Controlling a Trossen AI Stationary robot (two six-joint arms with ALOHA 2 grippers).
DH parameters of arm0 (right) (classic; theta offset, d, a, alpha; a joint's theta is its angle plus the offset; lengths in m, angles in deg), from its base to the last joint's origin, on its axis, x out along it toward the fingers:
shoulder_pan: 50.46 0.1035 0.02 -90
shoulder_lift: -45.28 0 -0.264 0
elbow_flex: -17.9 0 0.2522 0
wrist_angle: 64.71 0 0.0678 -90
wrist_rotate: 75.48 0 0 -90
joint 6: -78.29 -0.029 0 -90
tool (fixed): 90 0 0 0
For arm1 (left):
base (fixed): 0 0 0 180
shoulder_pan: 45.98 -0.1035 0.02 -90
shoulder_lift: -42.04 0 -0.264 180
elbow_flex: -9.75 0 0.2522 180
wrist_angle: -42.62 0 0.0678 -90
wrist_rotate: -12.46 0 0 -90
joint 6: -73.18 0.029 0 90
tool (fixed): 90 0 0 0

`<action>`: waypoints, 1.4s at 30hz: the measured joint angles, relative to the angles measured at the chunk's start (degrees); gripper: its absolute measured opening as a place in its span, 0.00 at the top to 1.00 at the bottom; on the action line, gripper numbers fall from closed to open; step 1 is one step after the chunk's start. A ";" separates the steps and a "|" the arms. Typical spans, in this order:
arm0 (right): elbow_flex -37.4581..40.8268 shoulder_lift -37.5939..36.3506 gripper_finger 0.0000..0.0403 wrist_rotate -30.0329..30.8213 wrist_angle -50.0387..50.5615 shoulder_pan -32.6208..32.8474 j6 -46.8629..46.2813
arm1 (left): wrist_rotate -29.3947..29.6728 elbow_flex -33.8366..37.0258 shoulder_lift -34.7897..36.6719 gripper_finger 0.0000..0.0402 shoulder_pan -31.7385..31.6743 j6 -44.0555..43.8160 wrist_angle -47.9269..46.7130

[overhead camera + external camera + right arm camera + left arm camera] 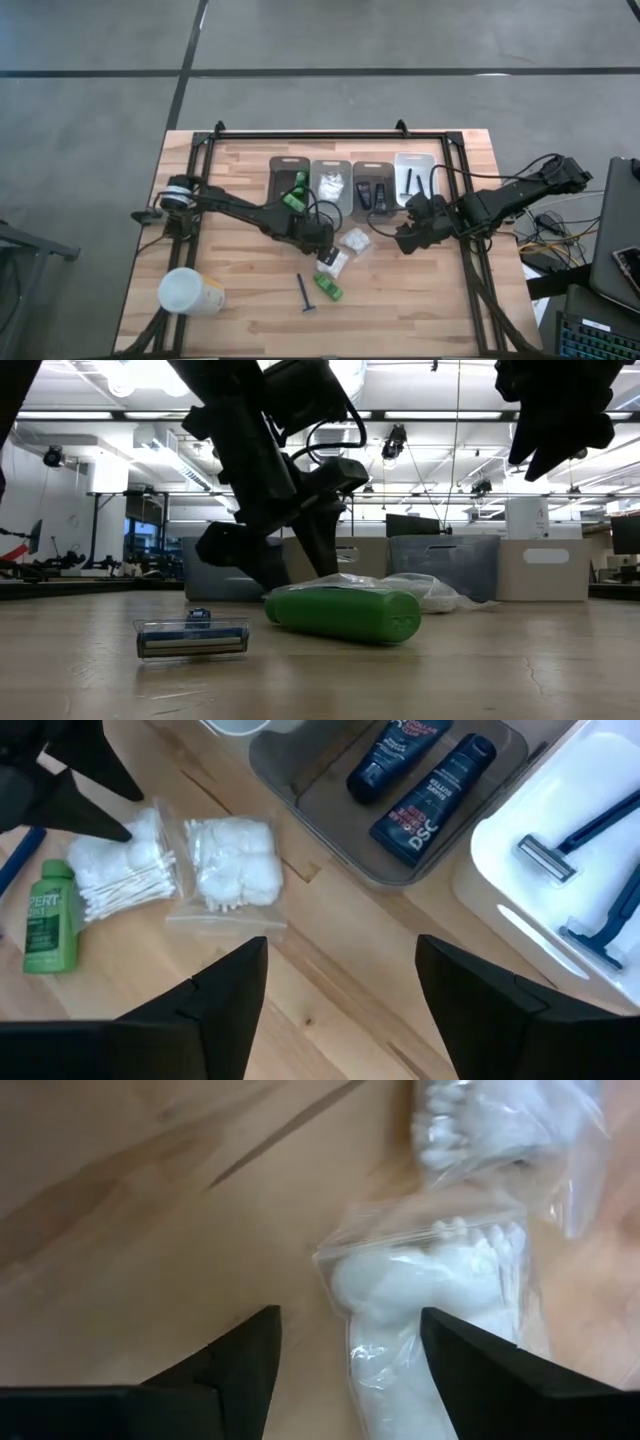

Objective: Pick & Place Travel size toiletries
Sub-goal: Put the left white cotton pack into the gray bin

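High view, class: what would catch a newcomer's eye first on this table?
Probably the two dark arms meeting mid-table: the left gripper, open, is low over a white packet, and the right gripper hangs open near the bins. Next, the row of four bins along the far side, and the large white cylinder at the near left corner.

You see four bins in a row at the table's far side. The left gripper sits low over a white packet, with another packet just beside. A green bottle and a razor lie nearer. The right gripper hovers by the bins, and a large white cylinder lies at the left
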 joint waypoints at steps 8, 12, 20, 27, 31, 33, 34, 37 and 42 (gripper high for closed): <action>0.65 0.00 0.31 0.05 -0.01 0.00 -3.11 | 1.05 0.15 -0.07 0.58 0.12 7.71 1.68; 1.45 0.00 0.27 0.24 -0.04 0.00 -4.44 | 2.19 0.15 -0.09 0.75 0.12 9.90 1.85; 3.48 0.02 0.21 -0.19 -0.12 0.00 -7.89 | 2.91 0.15 -0.02 0.98 0.79 10.85 1.90; 2.24 0.00 0.17 0.02 -3.92 0.02 -4.58 | 7.00 0.15 3.04 0.99 3.84 11.49 1.52; 1.38 -0.04 0.14 0.31 -6.83 0.02 -1.38 | 12.92 0.15 5.87 0.99 4.94 11.45 1.34; 0.82 -0.06 0.13 0.39 -6.82 0.02 -0.15 | 16.32 0.15 7.39 0.99 5.01 11.45 1.25; 0.55 -0.11 0.12 0.43 -6.97 0.02 0.22 | 18.01 0.15 8.29 0.99 5.01 11.45 1.26; -0.42 -0.16 0.11 0.45 -7.19 0.01 0.85 | 23.89 0.15 11.17 1.00 4.99 12.18 1.26; -2.76 -0.22 0.12 3.81 -7.37 0.02 1.59 | 35.34 0.11 15.43 1.00 4.21 16.98 1.56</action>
